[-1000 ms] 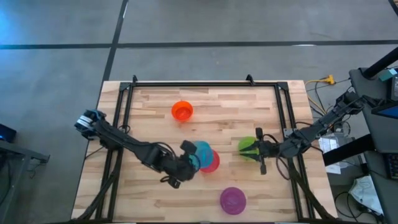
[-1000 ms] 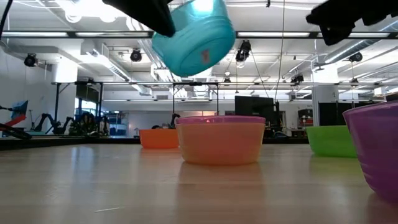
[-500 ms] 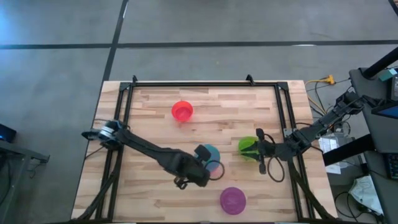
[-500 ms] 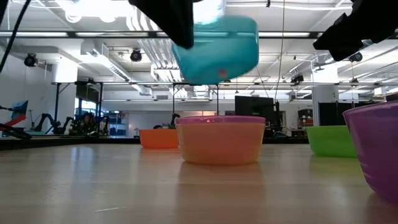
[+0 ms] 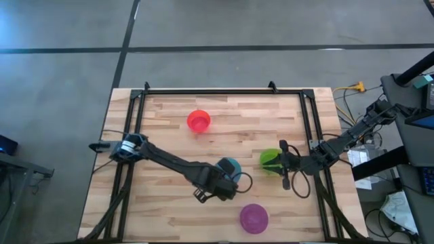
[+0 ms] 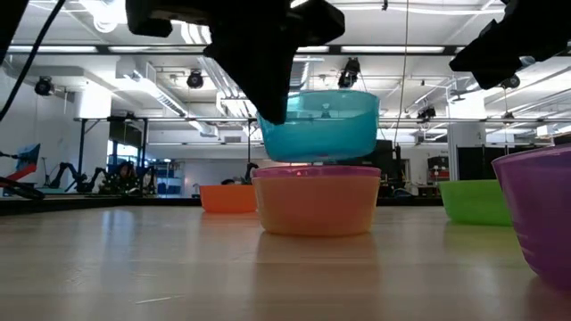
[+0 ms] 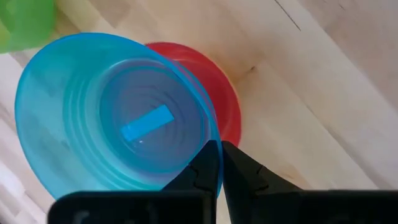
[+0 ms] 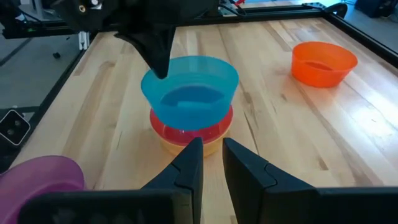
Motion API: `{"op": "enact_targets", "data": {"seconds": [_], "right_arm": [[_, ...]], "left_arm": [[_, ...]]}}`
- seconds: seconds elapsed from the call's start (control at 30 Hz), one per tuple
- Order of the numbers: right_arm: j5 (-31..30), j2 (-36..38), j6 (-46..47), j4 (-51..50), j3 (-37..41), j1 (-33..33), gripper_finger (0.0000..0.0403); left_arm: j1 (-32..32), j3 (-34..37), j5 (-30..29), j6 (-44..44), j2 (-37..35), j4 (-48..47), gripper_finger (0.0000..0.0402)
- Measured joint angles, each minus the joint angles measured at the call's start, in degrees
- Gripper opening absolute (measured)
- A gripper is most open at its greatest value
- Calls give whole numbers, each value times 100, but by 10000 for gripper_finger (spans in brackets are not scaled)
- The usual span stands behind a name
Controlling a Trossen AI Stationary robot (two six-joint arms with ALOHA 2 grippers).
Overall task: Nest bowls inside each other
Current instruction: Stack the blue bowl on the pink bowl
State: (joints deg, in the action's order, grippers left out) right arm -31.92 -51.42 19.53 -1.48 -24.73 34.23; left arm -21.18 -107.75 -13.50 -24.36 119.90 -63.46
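**Blue bowl hangs right over the stack**

My left gripper pinches the rim of the cyan blue bowl and holds it level, mouth up. The bowl sits straight above the red bowl, almost touching, so I think the next move is straight down. A yellowish bowl seems to be under the red one, but I can't be sure.

My right gripper waits at 3 o'clock, over the green bowl. Its fingers are a little apart and hold nothing.
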Motion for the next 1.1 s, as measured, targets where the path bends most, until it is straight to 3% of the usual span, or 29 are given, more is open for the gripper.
{"op": "enact_targets", "data": {"seconds": [1.1], "right_arm": [[0, 0, 0, 21, 2, -1, 56]], "left_arm": [[10, 750, 258, 146, 2, 774, 0]]}}
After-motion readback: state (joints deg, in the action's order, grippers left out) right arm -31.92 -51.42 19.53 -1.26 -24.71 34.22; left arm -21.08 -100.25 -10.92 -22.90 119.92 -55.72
